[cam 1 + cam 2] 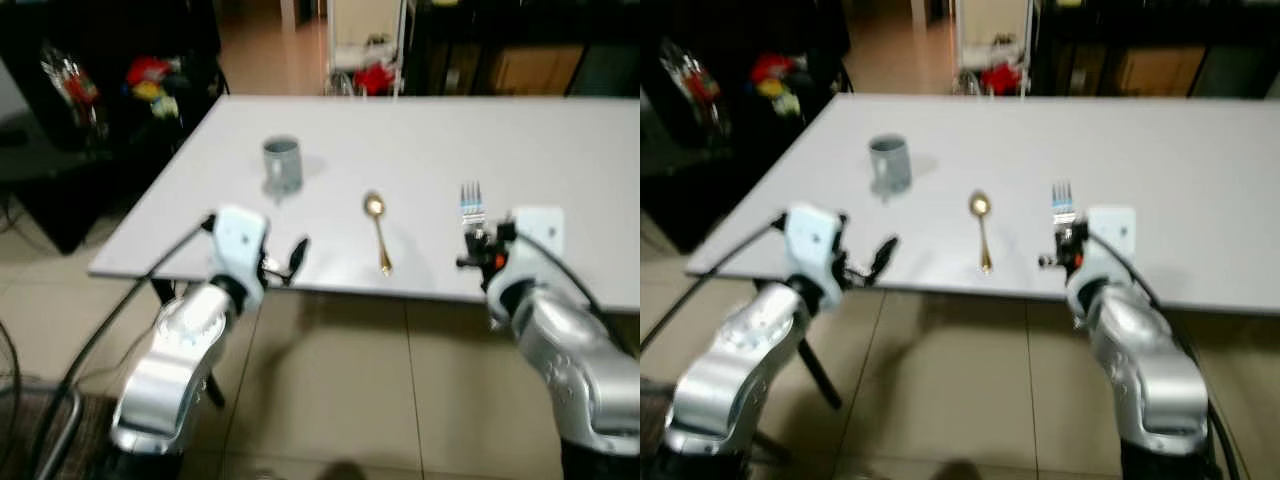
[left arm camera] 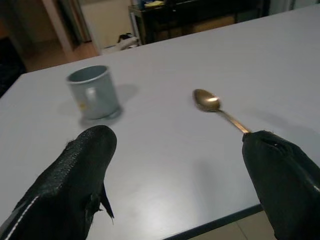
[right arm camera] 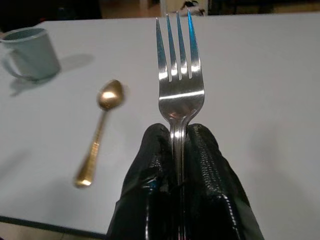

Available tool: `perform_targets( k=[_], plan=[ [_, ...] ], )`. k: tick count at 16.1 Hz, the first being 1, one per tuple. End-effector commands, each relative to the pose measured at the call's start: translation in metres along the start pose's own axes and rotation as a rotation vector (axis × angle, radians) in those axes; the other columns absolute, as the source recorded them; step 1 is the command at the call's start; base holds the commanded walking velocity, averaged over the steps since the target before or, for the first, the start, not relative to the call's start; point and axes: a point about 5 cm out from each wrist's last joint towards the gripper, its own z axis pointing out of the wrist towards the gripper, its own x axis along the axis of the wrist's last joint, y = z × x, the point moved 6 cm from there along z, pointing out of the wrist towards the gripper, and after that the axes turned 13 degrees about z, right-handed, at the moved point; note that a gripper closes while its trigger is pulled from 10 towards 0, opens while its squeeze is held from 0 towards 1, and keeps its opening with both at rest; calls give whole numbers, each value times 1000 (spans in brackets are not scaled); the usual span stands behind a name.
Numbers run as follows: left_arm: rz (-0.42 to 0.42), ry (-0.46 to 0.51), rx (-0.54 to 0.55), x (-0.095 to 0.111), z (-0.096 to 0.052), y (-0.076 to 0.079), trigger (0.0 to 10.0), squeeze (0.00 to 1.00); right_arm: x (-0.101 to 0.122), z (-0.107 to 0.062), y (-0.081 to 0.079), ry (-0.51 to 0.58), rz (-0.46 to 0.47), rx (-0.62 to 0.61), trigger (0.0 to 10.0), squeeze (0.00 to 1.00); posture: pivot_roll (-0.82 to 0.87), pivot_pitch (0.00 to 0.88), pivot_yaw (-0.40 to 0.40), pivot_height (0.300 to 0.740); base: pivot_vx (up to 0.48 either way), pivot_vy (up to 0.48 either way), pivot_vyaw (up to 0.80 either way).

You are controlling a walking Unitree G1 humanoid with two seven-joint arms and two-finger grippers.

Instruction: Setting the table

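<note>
While the right gripper [image 3: 181, 150] hangs over the near edge of the white table [image 1: 560, 150], its jaws are pressed together on the handle of a silver fork [image 3: 177, 75], tines pointing toward the far edge. Fork: raised above the table top, held level, toward the near right part of the table.

Left gripper [image 2: 180, 165]: at the near edge toward the left corner, jaws spread wide, holding nothing; one black finger [image 2: 75, 185] shows on either side of the wrist view.

Gold spoon [image 1: 377, 228]: lying flat on the table between the two grippers, bowl toward the far edge, handle end close to the near edge.

Grey mug [image 1: 282, 164]: upright, farther from the near edge than the spoon and nearer the left edge; handle and a small marking on its side seen from the left wrist.

Floor [image 1: 340, 380]: beige tiles below the near edge.

Beyond the far left corner: dark furniture with red and yellow items [image 1: 150, 78], blurred.
</note>
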Motion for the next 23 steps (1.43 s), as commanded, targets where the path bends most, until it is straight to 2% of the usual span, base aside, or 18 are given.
perform_targets(
  k=[1, 3, 8, 12, 15, 18, 21, 22, 23],
  plan=[
    [9, -2, 19, 0, -2, -8, 10000, 0, 2, 2, -7, 3, -1, 31, 10000, 0, 87, 0, 56, 740, 0, 0, 0],
    [8, -1, 22, 0, -3, -10, 10000, 0, 0, 4, -15, -9, -21, 70, 10000, 0, 90, 0, 52, 740, 0, 0, 0],
    [10, -3, 24, -1, -5, -12, 10000, 0, -5, 8, -21, -33, -29, 96, 10000, 0, 96, 0, 48, 740, 0, 0, 0],
    [6, -1, 19, -1, -5, -11, 10000, 0, -7, 8, -23, -41, -34, 106, 10000, 0, 96, 0, 49, 740, 280, 0, 0],
    [2, 1, 20, 0, -4, -12, 10000, 0, -9, 9, -22, -46, -28, 100, 10000, 0, 96, 0, 51, 740, 306, 0, -646],
    [-1, 4, 21, 0, -4, -13, 10000, 0, -8, 9, -25, -42, -31, 112, 10000, 0, 96, 0, 48, 740, 323, 0, 0],
    [-1, 2, 25, -1, -6, -14, 10000, 0, -14, 9, -30, -74, -83, 143, 10000, 0, 100, 0, 42, 740, 329, 0, 267],
    [3, -2, 24, -1, -7, -14, 10000, 0, -13, 9, -31, -69, -43, 141, 10000, 0, 101, 0, 41, 740, 300, 0, 0],
    [4, -3, 20, -1, -8, -13, 10000, 0, -12, 10, -31, -65, -48, 142, 10000, 0, 102, 0, 40, 740, 259, 0, 0]
  ],
)
